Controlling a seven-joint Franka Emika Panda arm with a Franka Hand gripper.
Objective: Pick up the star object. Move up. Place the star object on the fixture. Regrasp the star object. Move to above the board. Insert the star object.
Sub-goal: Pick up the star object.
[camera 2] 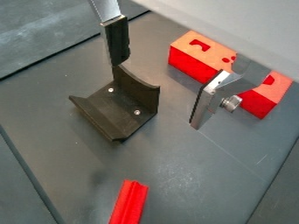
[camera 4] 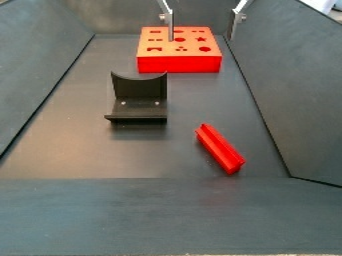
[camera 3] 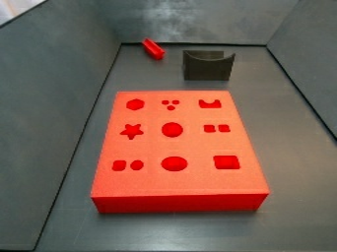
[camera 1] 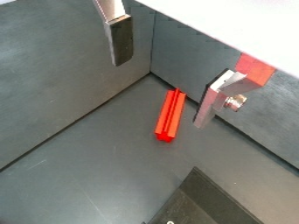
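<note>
Your hand (camera 2: 163, 80) hangs spread wide and empty, high above the table (camera 4: 80, 130). The peg (camera 4: 221, 147), a grooved red bar, lies flat at about four o'clock from the dark notched fixture (camera 4: 136, 98), probably ready for picking. The red board (camera 4: 179, 48) sits beyond, at twelve o'clock.

One red peg (camera 4: 221, 147) lies on the floor. One dark fixture (camera 4: 138, 98) stands there too, and one red board (camera 3: 176, 148). The board shows about thirteen recesses, though the smallest are hard to separate. One gripper (camera 2: 167, 73) hangs above with two silver fingers (camera 2: 114, 39), empty and spread apart.
</note>
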